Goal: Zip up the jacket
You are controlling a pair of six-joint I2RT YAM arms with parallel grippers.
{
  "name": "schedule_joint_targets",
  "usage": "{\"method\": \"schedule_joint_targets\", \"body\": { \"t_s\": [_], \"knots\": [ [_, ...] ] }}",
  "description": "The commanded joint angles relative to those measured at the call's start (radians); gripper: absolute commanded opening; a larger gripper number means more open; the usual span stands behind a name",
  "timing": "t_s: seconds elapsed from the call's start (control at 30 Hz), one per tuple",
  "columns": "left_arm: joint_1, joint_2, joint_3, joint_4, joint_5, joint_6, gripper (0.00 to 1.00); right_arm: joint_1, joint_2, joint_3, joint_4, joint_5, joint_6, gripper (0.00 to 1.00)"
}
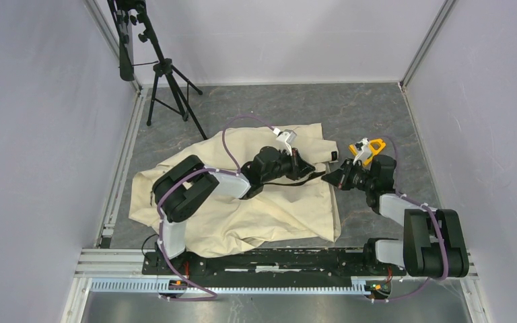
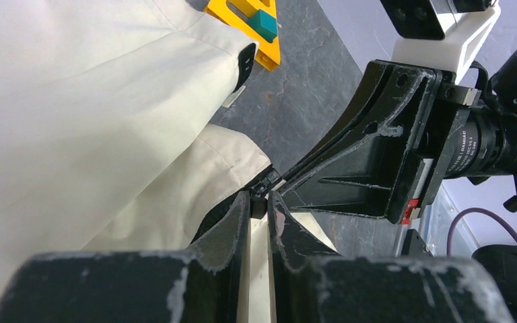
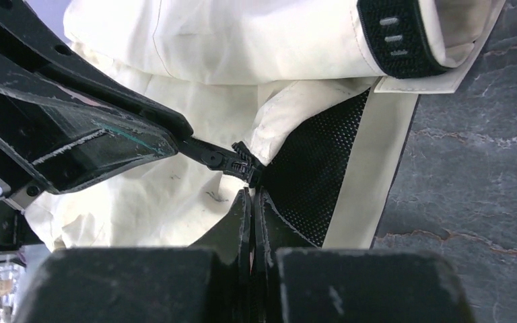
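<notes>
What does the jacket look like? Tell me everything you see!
The jacket is cream, wrinkled cloth, lying spread on the grey table. It has black mesh lining, a black tag at its hem and a dark zipper. The left gripper pinches the zipper's pull and the right gripper is shut on the hem beside it.

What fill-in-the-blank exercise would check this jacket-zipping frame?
The jacket lies on a ____ table.
The tripod stands at the table's far ____ corner.
The left gripper and right gripper meet at the slider of the jacket's ____.
The jacket's mesh lining is ____.
Missing: grey, left, zipper, black.
</notes>
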Motion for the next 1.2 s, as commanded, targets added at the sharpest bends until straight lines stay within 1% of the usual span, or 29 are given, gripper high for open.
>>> {"method": "schedule_joint_targets", "body": {
  "t_s": [0.0,0.07,0.1,0.13,0.17,0.2,0.27,0.33,0.47,0.57,0.6,0.67,0.7,0.77,0.83,0.9,0.97,1.03,1.1,1.17],
  "knots": [
    [-0.032,0.003,0.015,0.010,-0.060,-0.042,0.02,0.002,0.007,-0.061,0.274,0.019,0.141,0.00],
    [-0.050,-0.024,-0.031,-0.003,-0.166,-0.042,0.02,-0.004,-0.022,-0.153,0.454,0.100,0.242,0.00],
    [-0.061,-0.043,-0.069,0.007,-0.248,-0.050,0.02,-0.007,-0.040,-0.202,0.536,0.154,0.286,0.00],
    [-0.073,-0.055,-0.109,0.029,-0.317,-0.057,0.02,-0.009,-0.052,-0.237,0.570,0.189,0.319,0.00],
    [-0.088,-0.066,-0.139,0.057,-0.357,-0.055,0.02,-0.013,-0.056,-0.266,0.623,0.212,0.359,0.00],
    [-0.105,-0.072,-0.168,0.090,-0.402,-0.050,0.02,-0.016,-0.051,-0.306,0.733,0.222,0.418,0.00],
    [-0.129,-0.079,-0.195,0.114,-0.454,-0.045,0.02,-0.019,-0.033,-0.362,0.854,0.240,0.480,0.00],
    [-0.139,-0.086,-0.212,0.129,-0.473,-0.036,0.02,-0.024,-0.011,-0.380,0.917,0.241,0.494,0.00],
    [-0.138,-0.130,-0.237,0.127,-0.491,0.009,0.02,-0.059,0.042,-0.392,1.017,0.173,0.513,0.00],
    [-0.135,-0.166,-0.235,0.076,-0.482,0.016,0.02,-0.075,0.052,-0.377,0.968,0.132,0.472,0.00],
    [-0.130,-0.176,-0.236,0.077,-0.447,0.016,0.02,-0.074,0.063,-0.353,0.946,0.093,0.451,0.00],
    [-0.105,-0.197,-0.223,0.028,-0.356,-0.011,0.02,-0.074,0.077,-0.329,0.935,0.042,0.432,0.00],
    [-0.095,-0.208,-0.215,0.008,-0.317,-0.022,0.02,-0.074,0.072,-0.328,0.900,0.034,0.412,0.00],
    [-0.066,-0.221,-0.192,-0.024,-0.177,-0.045,0.04,-0.069,0.052,-0.327,0.849,0.026,0.377,0.00],
    [-0.036,-0.221,-0.164,-0.068,-0.069,-0.072,0.07,-0.069,0.029,-0.313,0.822,0.025,0.359,0.00],
    [-0.022,-0.214,-0.120,-0.144,0.013,-0.073,0.04,-0.066,0.010,-0.288,0.789,0.023,0.343,0.00],
    [-0.019,-0.208,-0.092,-0.191,0.049,-0.049,0.02,-0.063,-0.004,-0.277,0.759,0.020,0.328,0.00],
    [-0.018,-0.207,-0.080,-0.239,0.038,-0.035,0.02,-0.061,-0.019,-0.274,0.737,0.026,0.321,0.00],
    [-0.018,-0.227,-0.080,-0.324,-0.058,-0.008,0.02,-0.061,-0.032,-0.273,0.711,0.039,0.311,0.00],
    [-0.012,-0.261,-0.093,-0.420,-0.190,-0.001,0.02,-0.064,-0.045,-0.274,0.698,0.064,0.316,0.00]
  ]
}}
